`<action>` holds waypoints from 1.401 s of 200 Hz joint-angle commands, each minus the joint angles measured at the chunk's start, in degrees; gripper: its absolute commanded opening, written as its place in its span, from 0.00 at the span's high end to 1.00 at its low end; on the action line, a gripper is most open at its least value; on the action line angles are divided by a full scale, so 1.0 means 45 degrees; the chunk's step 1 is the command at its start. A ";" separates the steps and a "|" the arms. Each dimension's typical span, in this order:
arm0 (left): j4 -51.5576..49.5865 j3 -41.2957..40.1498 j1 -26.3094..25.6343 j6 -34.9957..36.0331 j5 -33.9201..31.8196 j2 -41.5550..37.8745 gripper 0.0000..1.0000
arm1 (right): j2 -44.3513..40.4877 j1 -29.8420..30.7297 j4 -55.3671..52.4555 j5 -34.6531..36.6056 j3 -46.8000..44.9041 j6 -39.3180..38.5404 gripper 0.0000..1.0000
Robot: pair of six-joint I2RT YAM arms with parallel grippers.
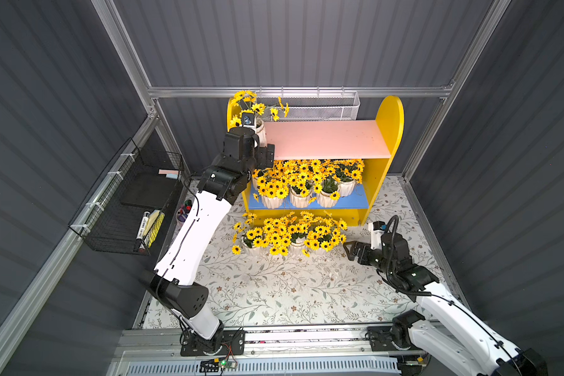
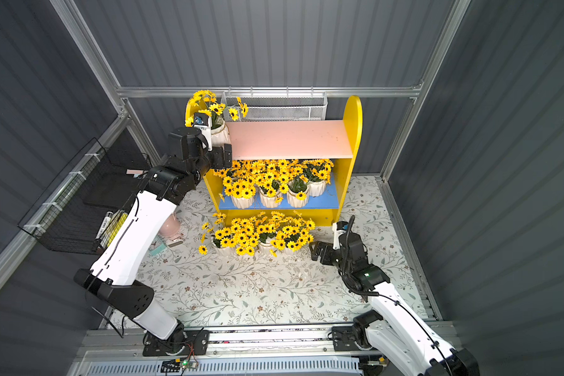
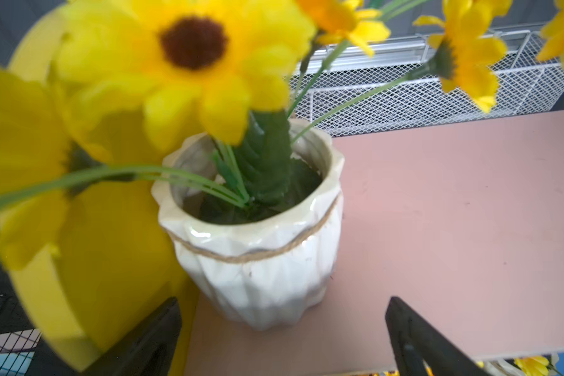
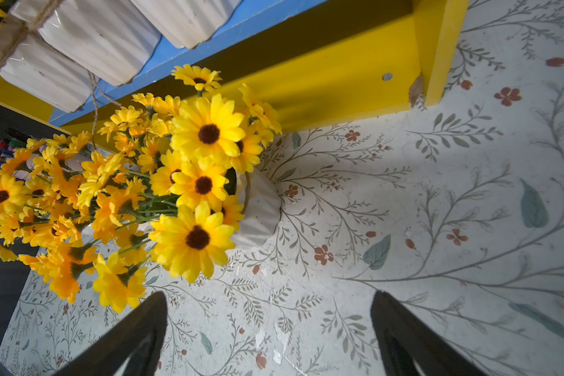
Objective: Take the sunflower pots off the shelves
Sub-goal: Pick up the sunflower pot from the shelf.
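Left gripper [image 3: 282,302] spread wide, empty, just in front of a sunflower pot [image 3: 261,276]; the white ribbed pot, twine round its rim, holds yellow dark-centred blooms on green stems; it stands upright on the pink upper board [image 3: 453,211] of the shelves [image 1: 388,130], beside the yellow side panel [image 3: 111,276]; right gripper [image 4: 267,296] wide, empty, over the floral table [image 4: 404,228].

You'll find the yellow shelves [image 1: 389,123] at the desk's [image 1: 274,293] 12 o'clock. 1 white ribbed sunflower pot [image 1: 261,132] stands upright at the pink upper board's [image 1: 326,138] 9 o'clock end. At least 4 pots [image 1: 298,199] crowd the blue lower board [image 1: 355,201]. A cluster [image 1: 251,250] stands on the desk at the shelves' 6 o'clock.
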 commanded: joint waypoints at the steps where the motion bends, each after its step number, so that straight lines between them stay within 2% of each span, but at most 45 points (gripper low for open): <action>1: 0.1144 -0.0223 0.0082 0.0415 -0.0498 -0.0072 0.01 | -0.0023 -0.0042 0.0225 -0.0189 -0.0055 -0.0050 0.01; 46: 0.2041 -0.0691 0.0083 0.0548 -0.0193 0.0032 0.01 | -0.0154 -0.0081 0.0071 -0.0224 -0.0003 -0.0201 0.01; 146: 0.2914 -0.1388 0.0066 0.1440 0.3483 -0.0101 0.01 | 0.0035 -0.0121 0.0264 -0.0319 -0.0015 -0.0252 0.01; 174: 0.2841 -0.1923 0.0073 0.1097 0.3386 -0.0530 0.01 | 0.0059 -0.0120 0.0284 -0.0327 -0.0001 -0.0225 0.01; 210: 0.3231 -0.2747 0.0092 0.0913 0.1923 -0.1150 0.01 | 0.0015 -0.0120 0.0255 -0.0304 0.0031 -0.0278 0.01; 280: 0.2324 -0.0236 0.0550 0.0701 0.2794 0.0209 0.01 | -0.0118 -0.0140 0.0244 -0.0358 0.0031 -0.0299 0.01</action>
